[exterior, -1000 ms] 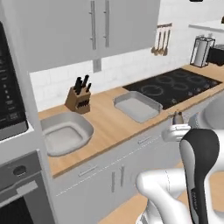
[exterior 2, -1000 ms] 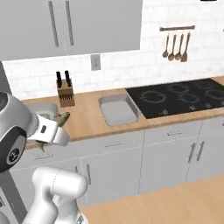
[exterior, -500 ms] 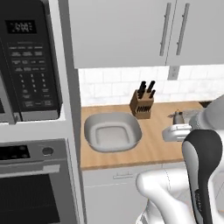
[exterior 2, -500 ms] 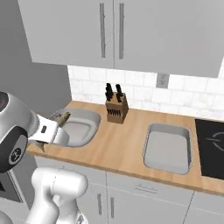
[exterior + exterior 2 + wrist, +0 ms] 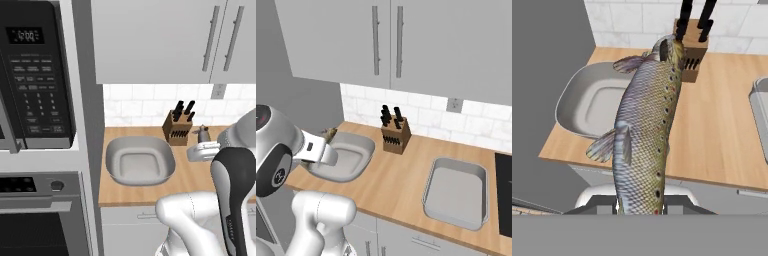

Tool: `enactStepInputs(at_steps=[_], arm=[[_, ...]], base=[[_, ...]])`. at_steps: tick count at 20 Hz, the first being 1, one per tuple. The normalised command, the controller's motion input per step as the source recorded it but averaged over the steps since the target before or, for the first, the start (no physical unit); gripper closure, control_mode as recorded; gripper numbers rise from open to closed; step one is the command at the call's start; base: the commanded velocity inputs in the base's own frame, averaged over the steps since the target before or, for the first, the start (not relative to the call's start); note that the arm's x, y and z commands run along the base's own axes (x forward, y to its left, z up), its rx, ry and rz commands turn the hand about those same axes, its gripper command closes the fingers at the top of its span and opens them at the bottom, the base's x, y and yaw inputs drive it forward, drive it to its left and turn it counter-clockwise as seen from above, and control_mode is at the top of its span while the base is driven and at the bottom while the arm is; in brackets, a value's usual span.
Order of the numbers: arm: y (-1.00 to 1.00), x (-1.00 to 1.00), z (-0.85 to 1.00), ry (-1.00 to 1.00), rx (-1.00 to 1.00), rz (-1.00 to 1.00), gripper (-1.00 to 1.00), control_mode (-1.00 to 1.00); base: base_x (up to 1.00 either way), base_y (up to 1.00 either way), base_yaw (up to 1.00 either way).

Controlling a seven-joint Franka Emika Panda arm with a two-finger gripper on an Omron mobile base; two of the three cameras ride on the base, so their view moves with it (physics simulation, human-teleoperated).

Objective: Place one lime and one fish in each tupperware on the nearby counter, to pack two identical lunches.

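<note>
My gripper (image 5: 639, 202) is shut on a grey-brown speckled fish (image 5: 647, 130), which points away from the hand above the tan counter (image 5: 712, 125). In the hand view a light-grey tupperware (image 5: 574, 100) lies below and left of the fish, with nothing in it. From the left base view the fish (image 5: 202, 133) sticks up from the gripper (image 5: 202, 142), to the right of that tupperware (image 5: 116, 160). A second tupperware (image 5: 436, 192), holding nothing, sits further right on the counter (image 5: 401, 175). No lime is in view.
A wooden knife block (image 5: 395, 134) stands by the tile wall between the two tubs. A black microwave (image 5: 35, 75) and an oven (image 5: 45, 215) fill the tall unit left of the counter. A black cooktop (image 5: 505, 190) starts at the far right. Cupboards hang overhead.
The whole scene has slid right in both base views, so the base has turned to the left. The fish has stayed gripped throughout.
</note>
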Motion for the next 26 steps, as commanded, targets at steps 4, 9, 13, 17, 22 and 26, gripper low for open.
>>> enactStepInputs(at_steps=[4,9,13,17,22,26], arm=[[0.00,0.00,0.00,0.00,0.00,0.00,1.00,1.00],[0.00,0.00,0.00,0.00,0.00,0.00,1.00,1.00],[0.00,0.00,0.00,0.00,0.00,0.00,1.00,1.00],[0.55,0.45,-0.23,0.00,-0.01,0.02,1.00,-1.00],[0.29,0.86,-0.28,0.02,0.00,0.04,1.00,-1.00],[0.29,0.99,-0.44,0.08,0.00,0.02,1.00,-1.00]], base=[[0.00,0.19,0.00],[0.00,0.06,0.00],[0.08,0.16,0.00],[0.00,0.00,0.00],[0.00,0.00,0.00],[0.00,0.00,0.00]])
